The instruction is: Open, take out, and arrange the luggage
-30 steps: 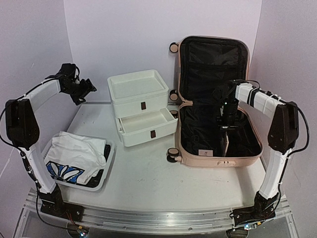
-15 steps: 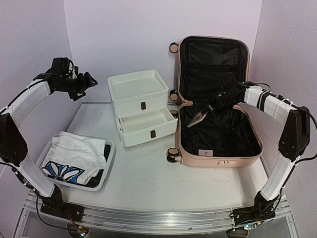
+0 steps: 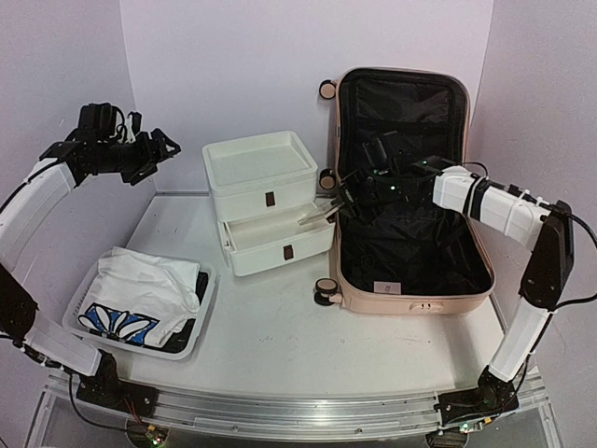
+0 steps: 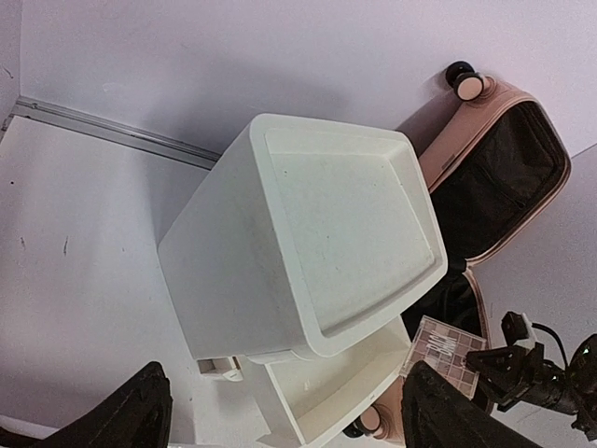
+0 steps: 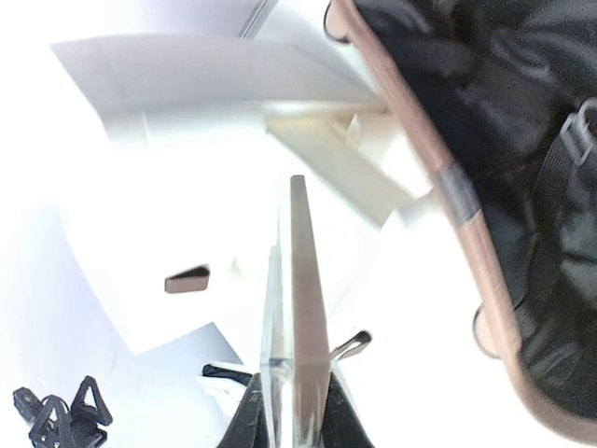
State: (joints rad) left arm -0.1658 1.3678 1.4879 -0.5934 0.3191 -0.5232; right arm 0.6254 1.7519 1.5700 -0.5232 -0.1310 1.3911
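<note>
Lavender walls closed in a smooth white worktop (image 3: 280, 345) on three sides, leaving open room only along its near edge and front centre. At the right lay the luggage (image 3: 457, 303), a pale pink hard shell with rounded corners. Its base was flat on the worktop and its lid stood upright against the back wall, both halves lined in crumpled black fabric. Pink-and-black caster wheels (image 3: 326, 291) jutted from its left side.

Just beside that side stood a white plastic drawer unit (image 3: 256, 163), boxy with softened edges and a shallow recessed top. Its lower drawer (image 3: 275, 245) was pulled out toward the front. A white perforated basket (image 3: 191, 341) sat at the front left, close to the unit, holding a folded white garment (image 3: 149, 285) with a blue print.

High at the left, near the side wall, hung the left end effector (image 3: 160, 157), its jaws spread wide and holding nothing. The right arm reached across the open luggage, and the right end effector (image 3: 343, 198) was clamped on a thin, flat, rigid palette (image 4: 446, 343) faced with a grid of brownish squares. This hung near the drawer's right end, just beside the luggage's left rim.
</note>
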